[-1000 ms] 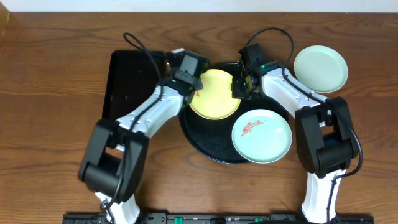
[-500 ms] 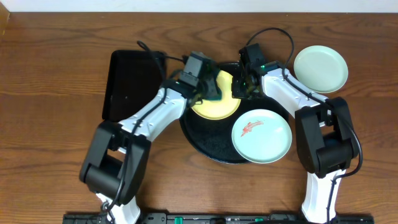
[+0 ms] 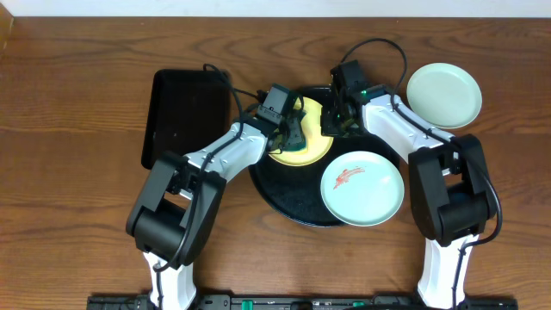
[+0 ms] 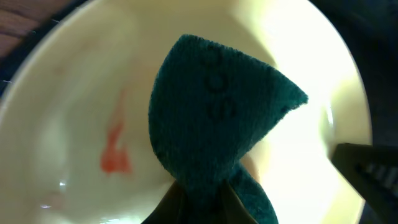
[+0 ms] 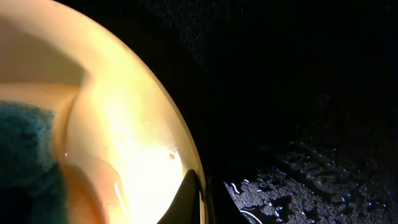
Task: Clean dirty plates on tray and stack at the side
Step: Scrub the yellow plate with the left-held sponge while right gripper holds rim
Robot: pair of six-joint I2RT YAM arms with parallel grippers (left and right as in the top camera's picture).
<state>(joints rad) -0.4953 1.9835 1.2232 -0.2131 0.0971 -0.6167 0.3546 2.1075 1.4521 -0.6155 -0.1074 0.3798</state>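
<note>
The pale yellow plate [image 3: 313,149] lies at the back of the round black tray [image 3: 284,196]. My left gripper [image 3: 293,136] is over it, shut on a dark green sponge [image 4: 217,112] that presses on the plate's inside [image 4: 68,93]. A red-orange smear [image 4: 115,152] shows left of the sponge. My right gripper [image 3: 330,123] is shut on the yellow plate's right rim [image 5: 186,155], one finger inside and one outside. A mint plate [image 3: 362,188] with a red smear sits on the tray's front right. Another mint plate [image 3: 443,96], with no smear on it, rests on the table at the back right.
A rectangular black tray [image 3: 181,120] lies left of the round tray, beside my left arm. The round tray's wet surface [image 5: 298,93] shows water beads next to the yellow plate. Brown wooden tabletop [image 3: 69,172] surrounds everything.
My left gripper has moved right with the sponge, from the yellow plate's left rim to its middle. The right gripper and the plates have stayed in place.
</note>
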